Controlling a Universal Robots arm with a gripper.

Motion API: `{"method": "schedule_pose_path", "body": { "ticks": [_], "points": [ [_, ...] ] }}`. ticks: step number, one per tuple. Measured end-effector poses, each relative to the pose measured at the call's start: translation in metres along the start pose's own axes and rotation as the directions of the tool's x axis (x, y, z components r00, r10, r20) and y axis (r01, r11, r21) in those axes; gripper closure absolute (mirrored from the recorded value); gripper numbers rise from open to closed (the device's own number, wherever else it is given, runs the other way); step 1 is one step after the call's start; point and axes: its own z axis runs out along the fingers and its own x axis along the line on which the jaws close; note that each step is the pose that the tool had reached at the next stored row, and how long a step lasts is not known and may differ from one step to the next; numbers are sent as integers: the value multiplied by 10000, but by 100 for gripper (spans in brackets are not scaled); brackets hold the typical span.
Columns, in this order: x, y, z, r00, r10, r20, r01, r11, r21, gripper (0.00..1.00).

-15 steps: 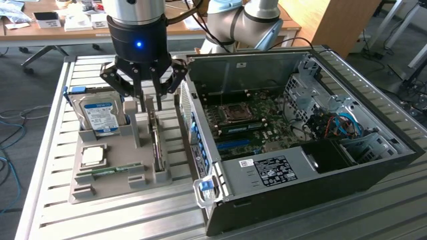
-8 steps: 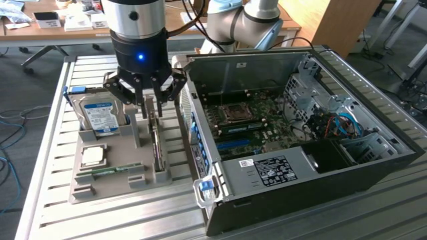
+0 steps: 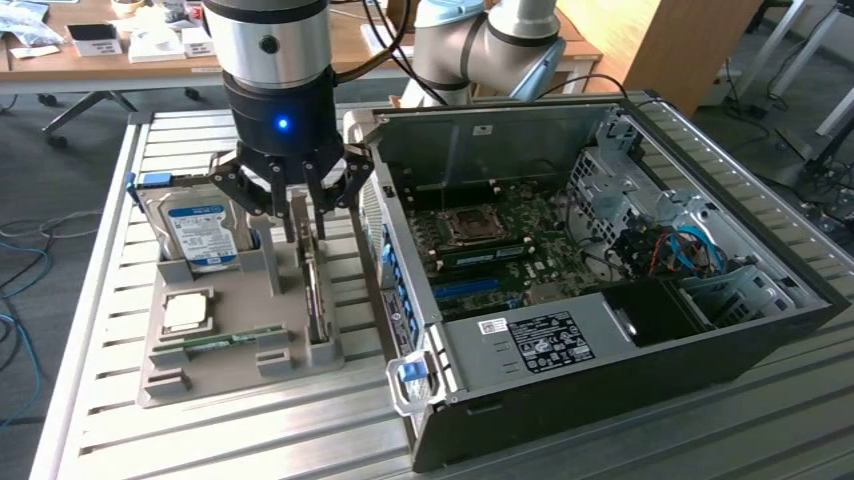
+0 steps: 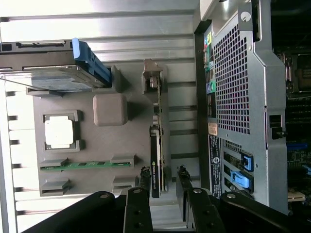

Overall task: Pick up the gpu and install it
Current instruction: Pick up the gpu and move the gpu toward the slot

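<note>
You are working the pick right now: the gripper (image 3: 303,228) is hanging low over the grey tray (image 3: 220,375) on the bench (image 3: 120,440). Its jaws are standing about half open, with one finger on each side of the gpu (image 4: 156,153) and nothing gripped yet. The gpu is standing on edge in its tray slot, on the side nearest the open case (image 3: 601,330), while the hard drive (image 3: 200,228) and the memory stick (image 3: 224,338) are sitting in their own slots further off. In the wrist view one finger (image 4: 144,178) is looking almost against the card while the other is showing a clear gap, so I judge you are sitting slightly off centre. You should be evening that out before closing, or the card is likely to be getting pushed sideways in its slot. You should also be keeping the fingers parallel to the card's faces and closing gently, since a thin board is probably flexing under a hard squeeze. How deep the fingertips are reaching down the card I cannot tell.
</note>
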Motion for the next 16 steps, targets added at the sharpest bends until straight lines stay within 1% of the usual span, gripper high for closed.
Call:
{"method": "schedule_pose_path", "body": {
  "ticks": [5, 13, 16],
  "points": [
    [0, 0, 8, 10000, 0, 2, 0, 10000, -3, 64],
    [2, -4, 101, 10000, 0, 1, 0, 10000, -1, 64],
    [4, -5, 111, 10000, 0, -2, 0, 10000, 2, 64]
  ]
}}
